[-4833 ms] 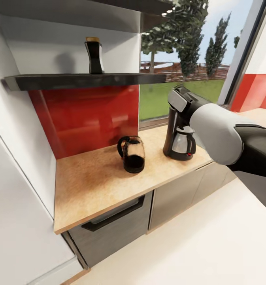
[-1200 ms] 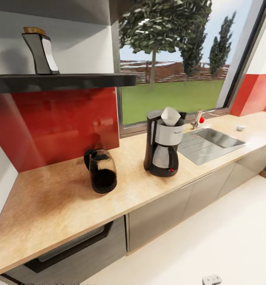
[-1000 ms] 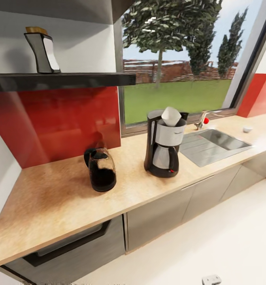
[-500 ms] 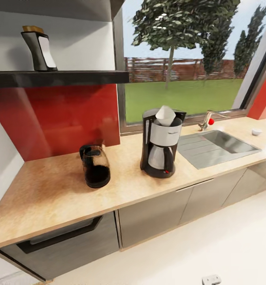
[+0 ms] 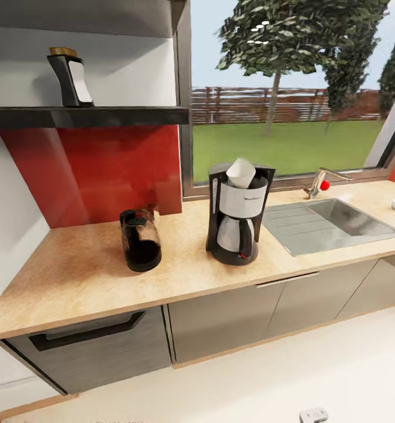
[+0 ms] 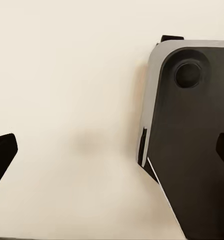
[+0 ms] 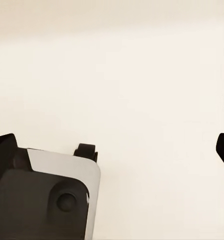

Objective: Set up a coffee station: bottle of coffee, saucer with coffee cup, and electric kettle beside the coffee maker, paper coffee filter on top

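Both grippers hang spread and empty over pale floor. The dark, cork-topped coffee bottle (image 5: 71, 77) waits near the black shelf's (image 5: 103, 116) middle; judged next: reach up squarely, grip its narrow waist.

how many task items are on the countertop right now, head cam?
3: the electric kettle left of the coffee maker, with the paper filter on top. The coffee bottle sits on the shelf.

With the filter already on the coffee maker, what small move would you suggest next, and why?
Probably raise an arm toward the bottle: it stands on the shelf, while the kettle already sits beside the coffee maker, and both grippers point at the floor, open.
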You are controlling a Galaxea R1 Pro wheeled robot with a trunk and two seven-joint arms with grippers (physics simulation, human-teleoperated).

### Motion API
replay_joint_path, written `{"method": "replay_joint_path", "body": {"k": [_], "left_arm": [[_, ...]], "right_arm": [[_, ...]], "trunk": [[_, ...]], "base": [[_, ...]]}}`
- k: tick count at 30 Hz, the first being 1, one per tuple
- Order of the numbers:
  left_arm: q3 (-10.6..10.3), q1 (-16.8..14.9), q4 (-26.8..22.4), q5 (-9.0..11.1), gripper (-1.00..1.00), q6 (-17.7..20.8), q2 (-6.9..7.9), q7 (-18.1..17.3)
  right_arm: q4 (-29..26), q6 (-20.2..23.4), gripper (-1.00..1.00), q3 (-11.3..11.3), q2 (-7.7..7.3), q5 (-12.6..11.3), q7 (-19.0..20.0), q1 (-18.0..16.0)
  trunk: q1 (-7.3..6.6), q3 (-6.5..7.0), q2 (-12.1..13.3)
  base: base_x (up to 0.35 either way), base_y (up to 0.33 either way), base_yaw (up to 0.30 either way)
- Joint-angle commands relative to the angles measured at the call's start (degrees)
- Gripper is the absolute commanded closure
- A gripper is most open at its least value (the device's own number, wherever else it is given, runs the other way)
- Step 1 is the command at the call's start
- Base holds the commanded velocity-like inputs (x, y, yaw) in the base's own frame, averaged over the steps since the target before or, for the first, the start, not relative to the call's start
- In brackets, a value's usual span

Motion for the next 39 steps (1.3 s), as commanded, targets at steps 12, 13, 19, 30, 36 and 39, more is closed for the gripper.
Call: {"method": "replay_joint_path", "body": {"k": [12,13,19,30,36,39], "left_arm": [[0.09,-0.06,0.07,4.95,-1.00,-0.50,0.08,0.03],[0.12,-0.06,0.07,4.94,-1.00,-0.50,0.08,0.03],[-0.13,-0.06,-0.13,4.94,-1.00,-0.56,0.14,0.03],[-0.63,-0.83,-5.19,4.51,-1.00,-0.57,0.10,-0.05],[-0.68,-0.99,-15.79,4.33,-1.00,-0.59,0.57,-0.12],[-0.64,-1.05,-22.47,4.42,-1.00,-0.59,0.48,-0.10]], "right_arm": [[0.03,-0.10,-1.00,-0.49,-0.01,0.54,0.16,-0.03],[0.03,-0.09,-1.00,-0.49,-0.01,0.54,0.15,-0.03],[0.03,-0.10,-1.00,-0.49,-0.03,0.54,0.07,-0.03],[0.03,-0.17,-1.00,-0.49,-0.09,0.54,0.05,-0.03],[0.12,-0.09,-1.00,-0.49,-0.30,0.71,-0.05,0.37],[0.12,-0.19,-1.00,-0.49,-0.28,0.71,-0.04,0.40]], "trunk": [[0.04,0.66,-0.12],[0.04,0.72,-0.12],[0.04,1.11,-0.12],[0.04,1.88,-0.12],[0.04,2.02,-0.12],[0.04,2.02,-0.12]], "base": [[-0.001,-0.233,0.209],[0.000,-0.040,0.209],[0.000,-0.015,0.209],[0.000,-0.001,0.172],[-0.155,0.000,0.007],[-0.019,0.000,0.000]]}}
